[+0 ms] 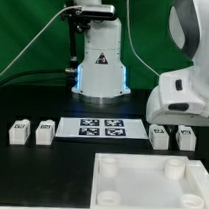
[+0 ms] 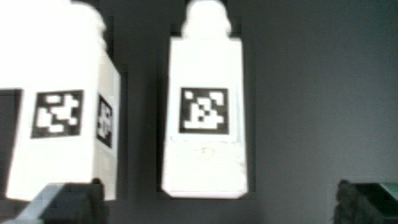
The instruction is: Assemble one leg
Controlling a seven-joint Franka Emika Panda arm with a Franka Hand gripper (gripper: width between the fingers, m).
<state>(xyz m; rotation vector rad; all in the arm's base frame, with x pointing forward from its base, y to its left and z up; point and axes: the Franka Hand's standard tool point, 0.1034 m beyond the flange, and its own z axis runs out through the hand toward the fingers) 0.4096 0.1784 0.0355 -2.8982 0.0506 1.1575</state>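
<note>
Gripper: the gripper is spread wide and holds nothing; only its dark fingertips show in the wrist view.
Leg: the leg lies on the black table, tag face toward the wrist camera, in the gap between the tips and apart from both.
Reason for stance: judged as a lining-up to straddle the leg for a pick; no contact is seen.
Neighbour: a second leg lies just beside it and parallel, and a closing finger could clip it.
Layout: the right pair of legs sits at centre right of the exterior frame under the arm. The left pair of legs sits at centre left, with the marker board between them.
Panel: the white panel fills the lower right, sockets up.
Writing: the tags carry coded squares only. The triangular sign on the arm's base is too small to read.
</note>
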